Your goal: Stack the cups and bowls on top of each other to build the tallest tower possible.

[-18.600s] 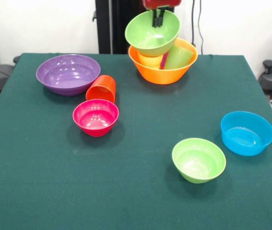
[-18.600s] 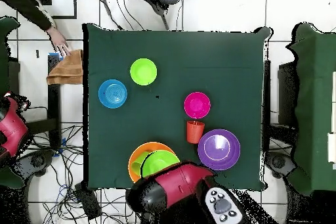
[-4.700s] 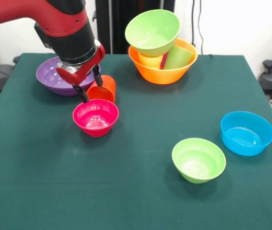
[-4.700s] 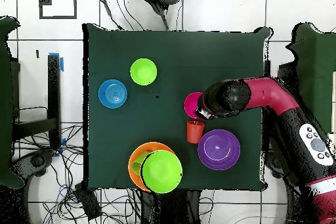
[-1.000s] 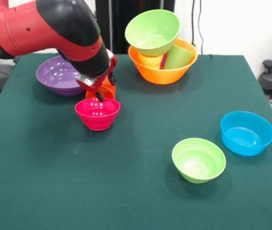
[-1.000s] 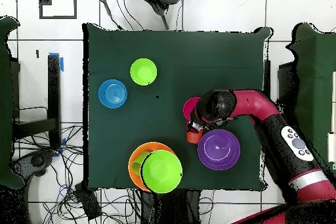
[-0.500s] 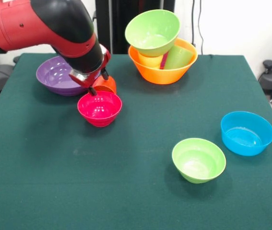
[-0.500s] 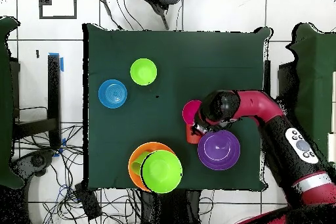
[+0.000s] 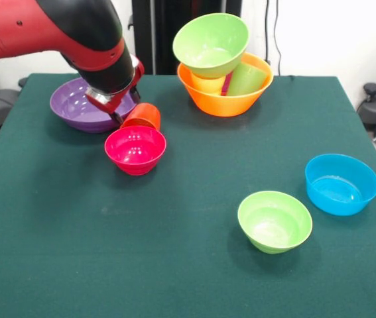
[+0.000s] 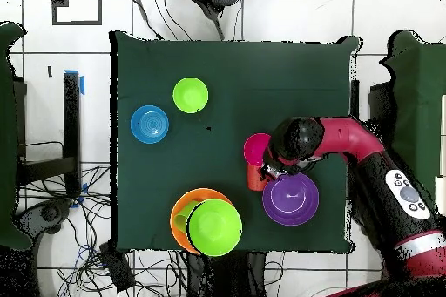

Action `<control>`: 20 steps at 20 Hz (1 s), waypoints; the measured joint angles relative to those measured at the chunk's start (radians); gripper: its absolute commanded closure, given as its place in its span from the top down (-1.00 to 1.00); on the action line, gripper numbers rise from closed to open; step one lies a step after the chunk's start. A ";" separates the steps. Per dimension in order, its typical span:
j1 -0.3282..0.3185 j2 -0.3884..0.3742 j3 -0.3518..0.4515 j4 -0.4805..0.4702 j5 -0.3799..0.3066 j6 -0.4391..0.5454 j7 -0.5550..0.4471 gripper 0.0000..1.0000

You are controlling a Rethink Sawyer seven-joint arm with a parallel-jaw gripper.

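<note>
Hand [image 9: 123, 116] beside orange-red cup [image 9: 142, 116]

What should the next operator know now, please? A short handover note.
Gripper: at the orange cup, between the purple bowl and the pink bowl; open.
Done: tower at the far edge: orange bowl holding three cups, large green bowl on top, tilted.
Left: orange cup, pink bowl, purple bowl, small green bowl and blue bowl lie loose on the table.
</note>
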 measured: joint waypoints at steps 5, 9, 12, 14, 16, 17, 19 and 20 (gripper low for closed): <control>0.014 0.011 -0.001 -0.011 0.000 0.021 0.000 1.00; 0.018 0.024 -0.001 -0.018 0.000 0.022 0.000 1.00; 0.017 0.037 -0.002 -0.026 0.000 0.022 0.000 1.00; 0.018 0.041 -0.002 -0.029 0.000 0.022 0.000 1.00; 0.018 0.045 -0.002 -0.031 0.000 0.022 0.000 1.00; 0.017 0.046 -0.002 -0.031 0.000 0.022 0.000 1.00; 0.017 0.054 -0.002 -0.032 0.000 0.022 0.000 1.00; 0.017 0.058 -0.002 -0.032 0.000 0.022 0.000 1.00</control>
